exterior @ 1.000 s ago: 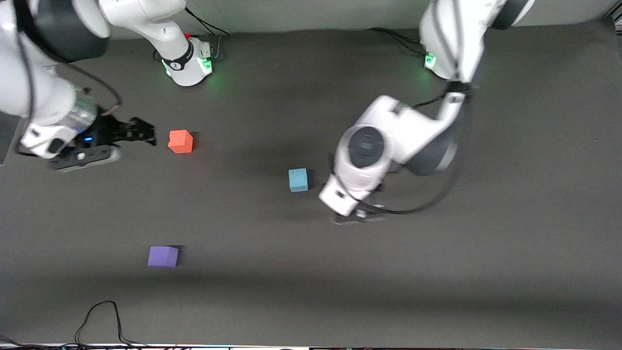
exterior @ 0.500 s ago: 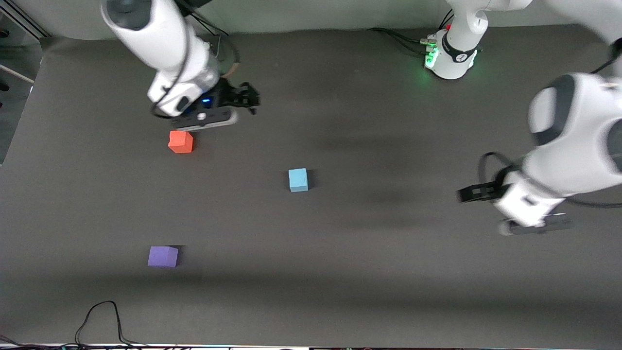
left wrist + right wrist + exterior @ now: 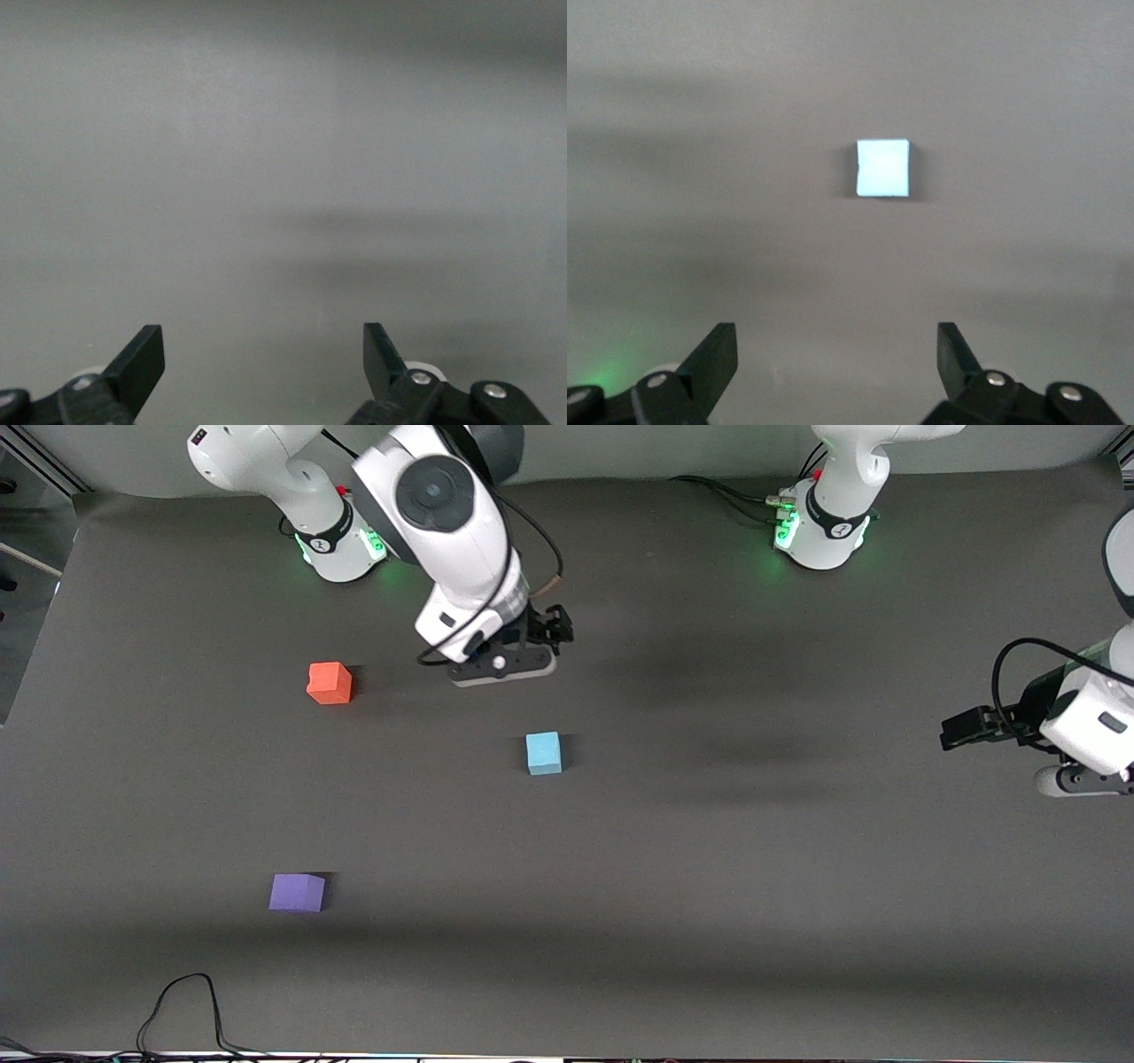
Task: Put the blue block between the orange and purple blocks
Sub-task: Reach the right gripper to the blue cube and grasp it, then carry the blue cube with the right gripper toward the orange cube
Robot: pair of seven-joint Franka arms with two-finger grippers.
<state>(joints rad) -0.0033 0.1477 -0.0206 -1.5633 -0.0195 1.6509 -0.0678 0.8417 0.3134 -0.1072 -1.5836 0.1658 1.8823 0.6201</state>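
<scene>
The blue block (image 3: pixel 543 753) sits alone near the middle of the dark mat; in the right wrist view the blue block (image 3: pixel 882 167) lies ahead of the fingers, untouched. The orange block (image 3: pixel 329 683) rests toward the right arm's end. The purple block (image 3: pixel 297 892) is nearer the front camera than the orange one. My right gripper (image 3: pixel 558 627) (image 3: pixel 835 347) hangs open and empty over bare mat between the blue block and the bases. My left gripper (image 3: pixel 952 731) (image 3: pixel 263 343) hovers open and empty over bare mat at the left arm's end.
The two arm bases (image 3: pixel 341 545) (image 3: pixel 819 531) stand along the back of the mat, with cables running from them. A black cable loop (image 3: pixel 182 1005) lies at the table's front edge near the purple block's end.
The right arm swung from the right arm's end, past the orange block, to over the mat by the blue block. The left arm pulled away from the blue block to its own end.
</scene>
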